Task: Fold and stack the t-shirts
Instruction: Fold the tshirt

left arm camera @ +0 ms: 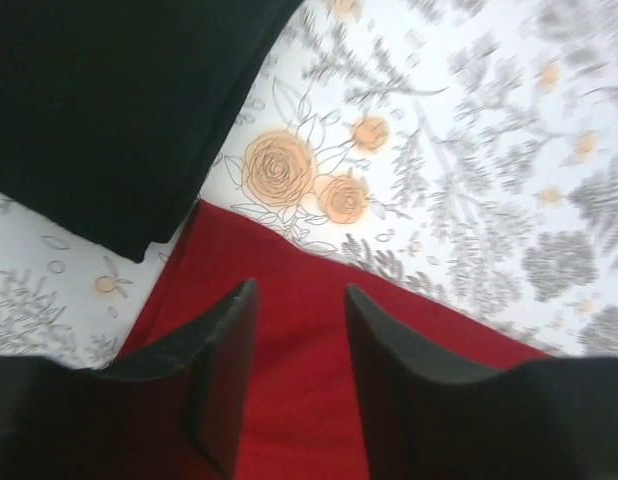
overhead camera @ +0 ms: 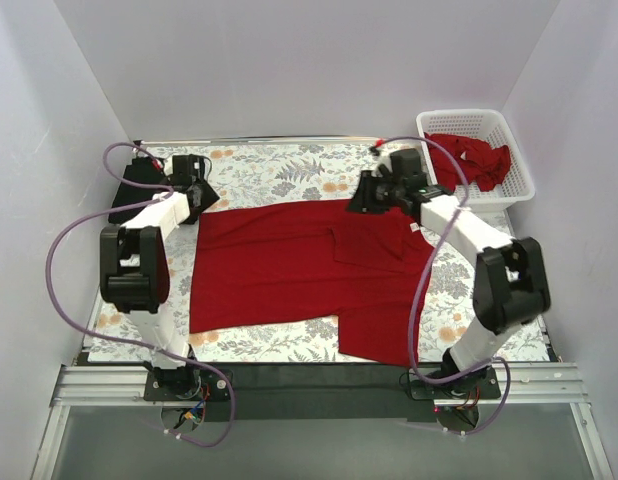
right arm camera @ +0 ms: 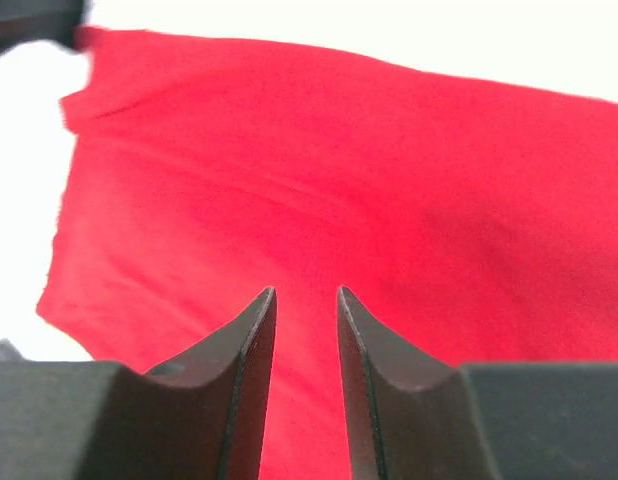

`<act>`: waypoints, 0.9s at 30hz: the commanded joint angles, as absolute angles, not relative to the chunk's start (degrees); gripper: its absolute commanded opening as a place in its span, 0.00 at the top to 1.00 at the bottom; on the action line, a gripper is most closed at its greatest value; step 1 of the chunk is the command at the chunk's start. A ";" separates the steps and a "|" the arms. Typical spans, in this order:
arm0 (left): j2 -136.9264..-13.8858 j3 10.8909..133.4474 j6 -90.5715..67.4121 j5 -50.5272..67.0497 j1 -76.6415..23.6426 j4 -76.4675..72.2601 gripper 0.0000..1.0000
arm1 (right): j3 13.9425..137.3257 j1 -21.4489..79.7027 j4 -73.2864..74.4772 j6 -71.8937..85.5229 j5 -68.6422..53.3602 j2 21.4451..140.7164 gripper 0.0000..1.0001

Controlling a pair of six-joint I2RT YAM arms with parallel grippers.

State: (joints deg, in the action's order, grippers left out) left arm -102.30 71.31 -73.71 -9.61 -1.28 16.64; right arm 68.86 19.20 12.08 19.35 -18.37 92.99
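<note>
A bright red t-shirt (overhead camera: 279, 268) lies spread flat on the flowered table, with a flap folded over at its upper right (overhead camera: 374, 240). My left gripper (overhead camera: 201, 202) hovers over the shirt's far left corner; in the left wrist view (left arm camera: 301, 300) its jaws are open and empty above the red cloth (left arm camera: 299, 400). My right gripper (overhead camera: 359, 200) is over the shirt's far edge; in the right wrist view (right arm camera: 306, 295) its jaws stand a narrow gap apart over red cloth (right arm camera: 319, 180), holding nothing. A folded black t-shirt (overhead camera: 129, 190) lies at the far left and also shows in the left wrist view (left arm camera: 109, 110).
A white lattice basket (overhead camera: 514, 150) stands at the far right corner with another red shirt (overhead camera: 474, 158) in it. White walls close in the table on three sides. Purple cables loop beside each arm.
</note>
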 commanded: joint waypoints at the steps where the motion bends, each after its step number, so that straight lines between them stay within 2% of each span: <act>1: -106.43 73.74 -71.72 -7.56 -2.02 18.10 0.65 | 74.08 24.51 1.08 21.70 -27.75 100.27 0.68; 7: -110.21 75.23 -70.84 -8.26 -2.46 17.23 0.70 | 84.71 31.90 -6.49 24.34 -30.84 114.15 0.69; 14: -113.20 74.97 -71.28 -9.66 -2.46 16.70 0.72 | 93.25 33.40 -7.82 24.43 -31.20 127.42 0.70; 27: -119.70 79.27 -71.19 -14.67 -1.85 16.79 0.74 | 85.53 33.22 -7.65 24.00 -30.33 131.04 0.72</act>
